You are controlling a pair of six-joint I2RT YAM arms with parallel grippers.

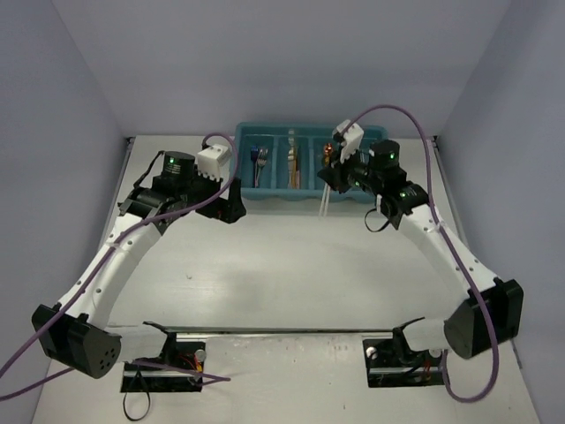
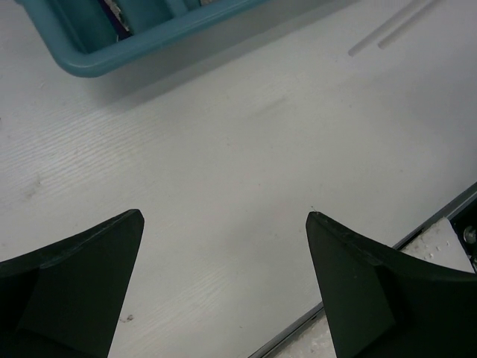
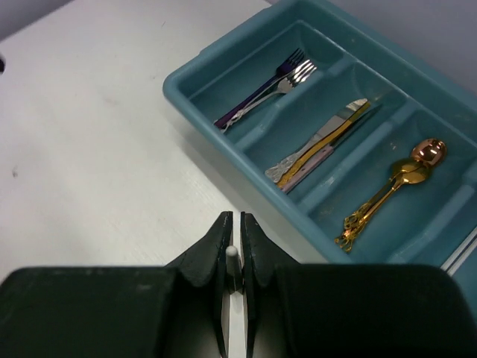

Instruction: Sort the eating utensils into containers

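Chopstick step. The right hand (image 3: 236, 224) is clenched on a pale chopstick (image 3: 232, 257) at the tray's (image 3: 182, 71) 6 o'clock rim. The left hand (image 2: 223, 216) is released, empty above the counter (image 2: 223, 134). The next move probably calls for lifting the stick into the compartment at 3 o'clock of the spoons (image 3: 395, 186).

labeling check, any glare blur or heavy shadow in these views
Top external: soft even light, faint shadows on the table. Left wrist: left gripper nearly black; tray casts a shadow. Right wrist: sharp, glare on the gold spoon; right gripper dark around the chopstick.
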